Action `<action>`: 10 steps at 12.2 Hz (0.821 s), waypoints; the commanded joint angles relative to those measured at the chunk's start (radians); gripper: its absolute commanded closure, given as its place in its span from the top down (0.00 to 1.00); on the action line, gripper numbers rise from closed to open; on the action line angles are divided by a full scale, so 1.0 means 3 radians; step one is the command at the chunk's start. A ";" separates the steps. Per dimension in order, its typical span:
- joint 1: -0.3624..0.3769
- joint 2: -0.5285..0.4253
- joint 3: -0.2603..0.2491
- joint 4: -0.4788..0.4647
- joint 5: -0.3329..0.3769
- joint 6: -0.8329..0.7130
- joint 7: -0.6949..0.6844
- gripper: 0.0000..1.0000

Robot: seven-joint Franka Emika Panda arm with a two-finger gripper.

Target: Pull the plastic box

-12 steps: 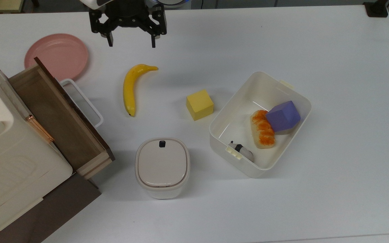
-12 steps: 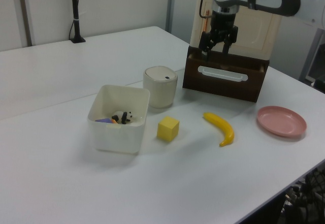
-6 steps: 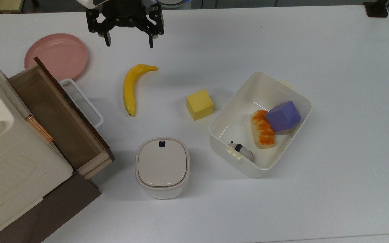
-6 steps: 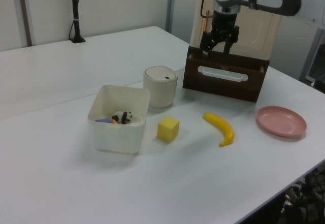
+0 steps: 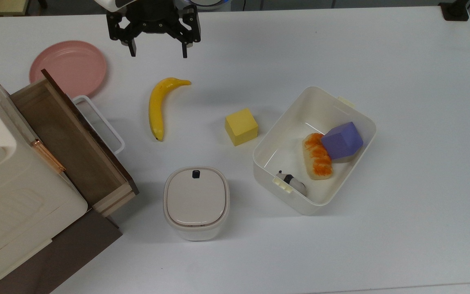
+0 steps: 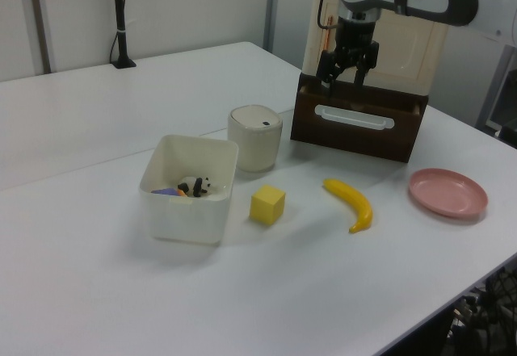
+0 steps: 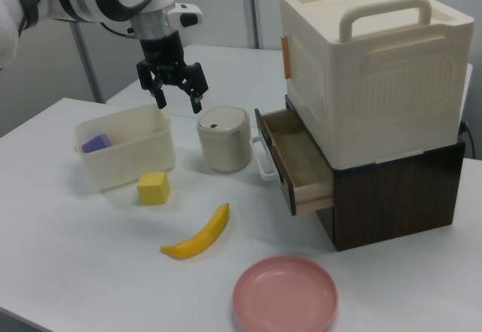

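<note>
— While the white tabletop takes up most of the scene, what stands biggest on it?

— A cream plastic storage case with a top handle, set on a dark brown wooden cabinet whose drawer is pulled open, white handle facing out. It sits at the top view's left edge.

— And the box to be pulled?

— The large cream-white rectangular plastic box rests toward the top view's right, well apart from the gripper. Inside lie a purple block, an orange-glazed bread roll touching it, and a small black-and-white panda figure by the near clip tab.

— Where is the arm?

— The black two-finger gripper hangs above the table at the top view's upper edge, fingers spread wide and holding nothing, beyond the curved yellow banana.

— What else?

— A rounded white lidded bin with a black button stands near the box at the top view's lower middle; a flat pink plate lies beside the drawer; a small yellow cube sits just beside the box's wall, not touching.
</note>
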 commanded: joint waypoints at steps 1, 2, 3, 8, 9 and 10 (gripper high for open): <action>-0.0004 -0.0037 -0.0003 -0.0059 0.0055 0.0065 -0.0007 1.00; 0.0007 -0.0037 -0.0003 -0.0059 0.0050 0.0060 -0.0002 1.00; 0.0007 -0.0037 -0.0003 -0.0059 0.0050 0.0065 -0.0002 1.00; 0.0017 -0.0037 0.0002 -0.0064 0.0050 0.0060 0.0018 1.00; 0.0022 -0.0037 0.0007 -0.0074 0.0050 0.0060 0.0013 1.00; 0.0032 -0.0037 0.0013 -0.0090 0.0050 0.0060 0.0008 1.00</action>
